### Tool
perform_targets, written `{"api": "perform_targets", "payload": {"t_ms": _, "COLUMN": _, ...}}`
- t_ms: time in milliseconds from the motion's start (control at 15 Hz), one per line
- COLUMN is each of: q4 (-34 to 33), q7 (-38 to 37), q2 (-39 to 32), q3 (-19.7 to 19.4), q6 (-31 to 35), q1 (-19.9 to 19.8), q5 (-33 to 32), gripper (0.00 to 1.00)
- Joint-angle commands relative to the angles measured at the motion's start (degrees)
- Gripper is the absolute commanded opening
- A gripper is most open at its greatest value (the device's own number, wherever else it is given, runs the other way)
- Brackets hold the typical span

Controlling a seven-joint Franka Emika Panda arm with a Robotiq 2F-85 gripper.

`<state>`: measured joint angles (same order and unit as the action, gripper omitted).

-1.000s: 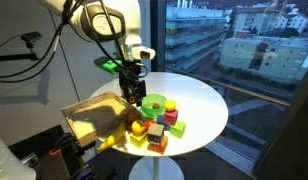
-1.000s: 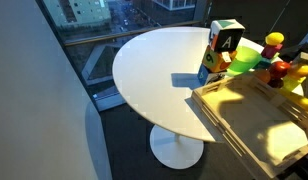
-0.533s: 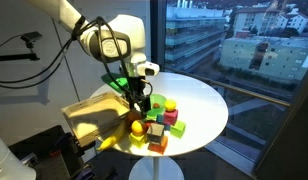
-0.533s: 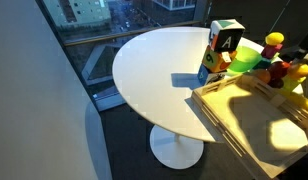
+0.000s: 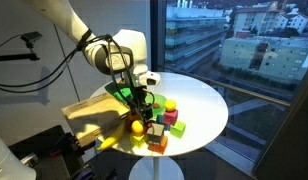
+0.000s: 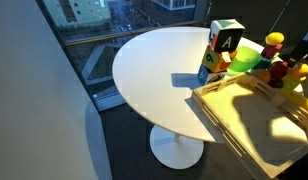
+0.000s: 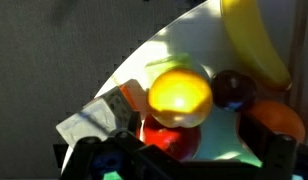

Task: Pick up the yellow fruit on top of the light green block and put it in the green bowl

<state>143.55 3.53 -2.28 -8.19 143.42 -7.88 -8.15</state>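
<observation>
The yellow fruit (image 7: 180,95) is round and lemon-like and fills the middle of the wrist view. It also shows in both exterior views (image 5: 137,128) (image 6: 275,40), on top of the pile of toy blocks. The light green block is mostly hidden under it; a pale green face (image 7: 222,135) shows beside a red round thing (image 7: 166,138). My gripper (image 5: 142,108) hangs just above and behind the fruit, with its jaws open and empty. Its dark fingers (image 7: 94,158) stand at the bottom of the wrist view. The green bowl (image 6: 247,57) sits behind the blocks, partly hidden by my gripper (image 5: 157,102).
A banana (image 7: 252,40), a dark purple fruit (image 7: 234,90) and an orange fruit (image 7: 279,120) lie close to the yellow one. Several coloured blocks (image 5: 166,120) are piled on the round white table (image 5: 199,100). A wooden tray (image 5: 94,118) overhangs the table's edge. A lettered block (image 6: 224,45) stands by the bowl.
My gripper has come down and toward the pile of blocks, from above the tray's edge to just over the yellow fruit. The fruit and blocks have not moved.
</observation>
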Motion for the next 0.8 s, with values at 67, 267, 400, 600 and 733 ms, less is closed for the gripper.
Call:
{"api": "perform_targets", "payload": {"t_ms": 67, "q4": -0.22, "q7": -1.20, "q2": -1.66, "q3": -0.54, "q6": 1.09, "q1": -0.23, "q5": -2.29, "gripper": 1.00}}
{"api": "perform_targets", "payload": {"t_ms": 267, "q4": -0.32, "q7": -1.56, "q2": -2.47, "q3": -0.71, "q6": 1.36, "q1": -0.12, "q5": -2.53, "gripper": 0.75}}
{"api": "perform_targets", "payload": {"t_ms": 400, "q4": -0.48, "q7": -1.86, "q2": -2.80, "q3": -0.72, "q6": 1.16, "q1": 0.00, "q5": -2.62, "gripper": 0.66}}
{"api": "perform_targets", "payload": {"t_ms": 600, "q4": -0.77, "q7": -1.65, "q2": -2.25, "q3": -0.52, "q6": -0.14, "q1": 0.15, "q5": -1.98, "gripper": 0.43}}
{"api": "perform_targets", "payload": {"t_ms": 733, "q4": -0.88, "q7": -1.44, "q2": -1.41, "q3": -0.41, "q6": -1.48, "q1": 0.21, "q5": -1.57, "gripper": 0.43}}
